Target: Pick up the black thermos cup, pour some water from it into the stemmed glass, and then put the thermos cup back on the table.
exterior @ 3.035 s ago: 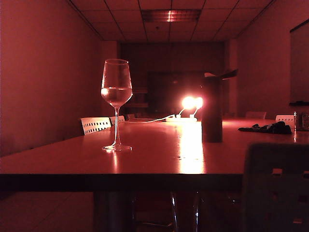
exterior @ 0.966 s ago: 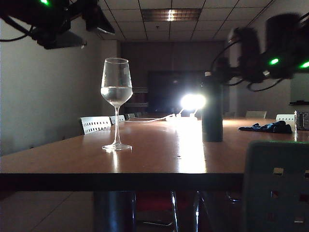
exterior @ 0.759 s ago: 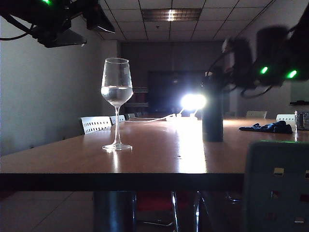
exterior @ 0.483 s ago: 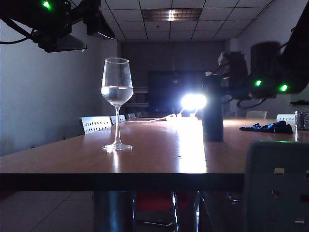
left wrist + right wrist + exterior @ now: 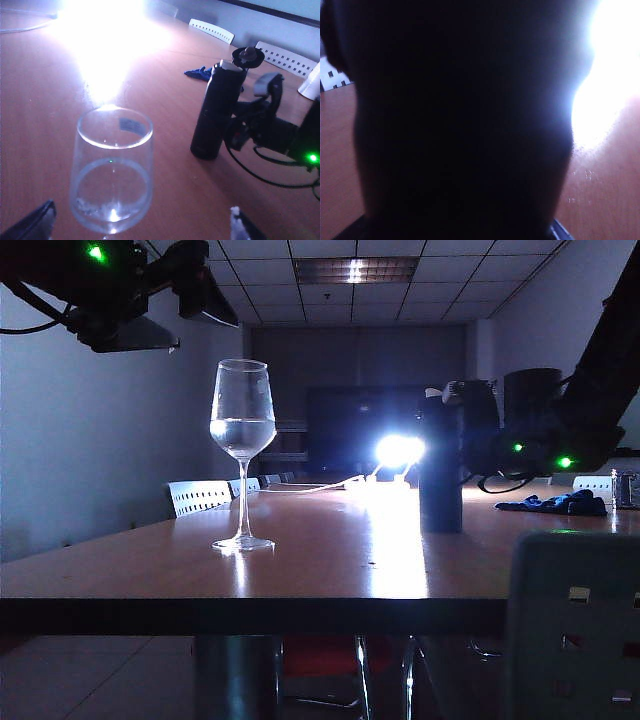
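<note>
Worktop (image 5: 330, 560) is long, glossy brown wood, with a strong light glaring off it from the far end. Right hand (image 5: 470, 440) sits level with the black thermos cup (image 5: 440, 465), right up against its upper body; the right wrist view is filled by the dark cylinder, so whether the fingers are apart or clamped on it I cannot tell — contact not confirmed, and the cup stands upright on the worktop, lid (image 5: 248, 56) flipped open. Left hand (image 5: 140, 227) hangs high above the stemmed glass (image 5: 241, 455), fingers wide apart, holding nothing. The glass stands well left of the cup and already has some water in its bowl. Handling call: the cup is stiff, smooth-walled, likely slippery and bottom-heavy if full — grip mid-body or just above, squarely, not near the lid. Its fill level can't be seen. The glass is fragile and tippy on that thin stem, so pour slowly and keep the spout off the rim.
</note>
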Controlling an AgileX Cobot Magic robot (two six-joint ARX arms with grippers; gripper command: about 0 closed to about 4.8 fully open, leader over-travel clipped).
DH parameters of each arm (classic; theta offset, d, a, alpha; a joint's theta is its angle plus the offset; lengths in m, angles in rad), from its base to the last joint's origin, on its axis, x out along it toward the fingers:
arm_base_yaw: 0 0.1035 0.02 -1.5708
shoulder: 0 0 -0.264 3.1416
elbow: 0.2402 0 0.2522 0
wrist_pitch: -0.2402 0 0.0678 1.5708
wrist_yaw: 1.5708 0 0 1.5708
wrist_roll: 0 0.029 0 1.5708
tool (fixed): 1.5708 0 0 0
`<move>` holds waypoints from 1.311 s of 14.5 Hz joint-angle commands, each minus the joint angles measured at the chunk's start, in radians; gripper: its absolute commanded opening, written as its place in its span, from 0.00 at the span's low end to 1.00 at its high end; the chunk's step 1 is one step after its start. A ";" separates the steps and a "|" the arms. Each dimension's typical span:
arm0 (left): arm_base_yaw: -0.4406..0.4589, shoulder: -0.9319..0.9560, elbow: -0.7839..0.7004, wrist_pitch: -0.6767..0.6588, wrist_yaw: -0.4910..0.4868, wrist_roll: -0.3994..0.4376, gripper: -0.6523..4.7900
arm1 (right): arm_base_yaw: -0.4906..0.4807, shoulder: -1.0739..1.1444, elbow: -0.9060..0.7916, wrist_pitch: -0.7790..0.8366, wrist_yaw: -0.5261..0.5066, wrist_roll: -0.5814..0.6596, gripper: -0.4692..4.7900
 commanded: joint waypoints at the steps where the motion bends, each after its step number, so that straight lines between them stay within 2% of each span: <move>1: -0.001 -0.002 0.004 -0.011 -0.003 0.006 1.00 | 0.001 0.005 0.019 0.022 0.026 -0.002 0.82; 4: -0.001 -0.002 0.004 -0.016 -0.003 0.005 1.00 | 0.002 0.005 0.019 0.015 0.027 -0.001 0.78; 5: -0.001 -0.002 0.004 -0.016 -0.003 0.005 1.00 | 0.002 0.005 0.019 0.014 0.026 0.000 0.64; 6: -0.001 -0.002 0.004 -0.016 -0.003 0.005 1.00 | 0.002 0.005 0.019 0.015 0.023 0.007 0.38; 7: -0.001 -0.002 0.004 -0.016 -0.003 0.005 1.00 | 0.002 0.005 0.019 0.019 0.023 0.018 0.35; 11: -0.001 -0.002 0.004 -0.030 -0.003 0.005 1.00 | 0.002 -0.003 0.019 0.019 0.020 0.021 0.34; 12: -0.001 -0.002 0.004 -0.034 -0.003 0.005 1.00 | 0.002 -0.003 0.019 0.019 0.020 0.021 0.26; 13: -0.001 -0.002 0.004 -0.038 -0.003 0.005 1.00 | 0.002 -0.003 0.019 0.018 0.020 0.021 0.23; 17: -0.001 -0.003 0.004 -0.039 -0.027 0.013 1.00 | 0.002 -0.019 0.018 0.022 0.008 0.025 0.23; 19: -0.001 -0.005 0.005 -0.038 -0.062 0.012 1.00 | 0.002 -0.068 0.018 -0.015 -0.055 0.067 0.23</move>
